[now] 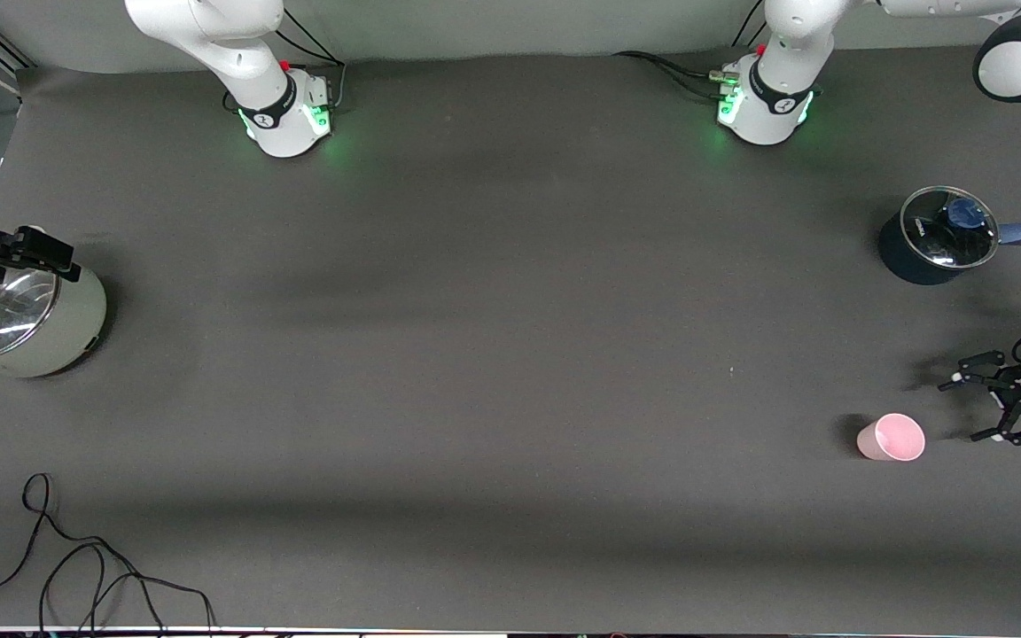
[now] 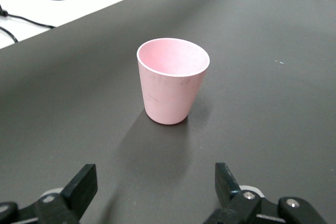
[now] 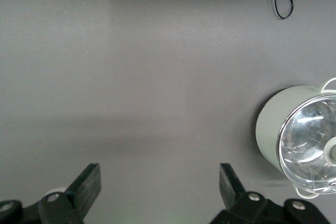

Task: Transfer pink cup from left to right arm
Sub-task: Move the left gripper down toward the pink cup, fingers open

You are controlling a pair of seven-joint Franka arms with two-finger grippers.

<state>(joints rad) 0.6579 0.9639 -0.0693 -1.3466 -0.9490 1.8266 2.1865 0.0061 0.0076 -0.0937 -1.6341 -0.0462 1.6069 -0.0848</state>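
The pink cup [image 1: 892,438] stands upright on the dark table toward the left arm's end. It also shows in the left wrist view [image 2: 173,80], mouth up and empty. My left gripper [image 1: 961,411] is open and low by the table, beside the cup and a short gap from it. In the left wrist view the left gripper [image 2: 156,179] has its jaws wide apart with nothing between them, facing the cup. My right gripper [image 1: 50,257] is open and empty, up by the pale green pot at the right arm's end. It also shows in the right wrist view [image 3: 159,177].
A pale green pot with a glass lid [image 1: 32,332] stands at the right arm's end and shows in the right wrist view [image 3: 296,135]. A dark blue pot with a glass lid [image 1: 936,237] stands farther from the camera than the cup. A black cable [image 1: 76,567] lies near the front edge.
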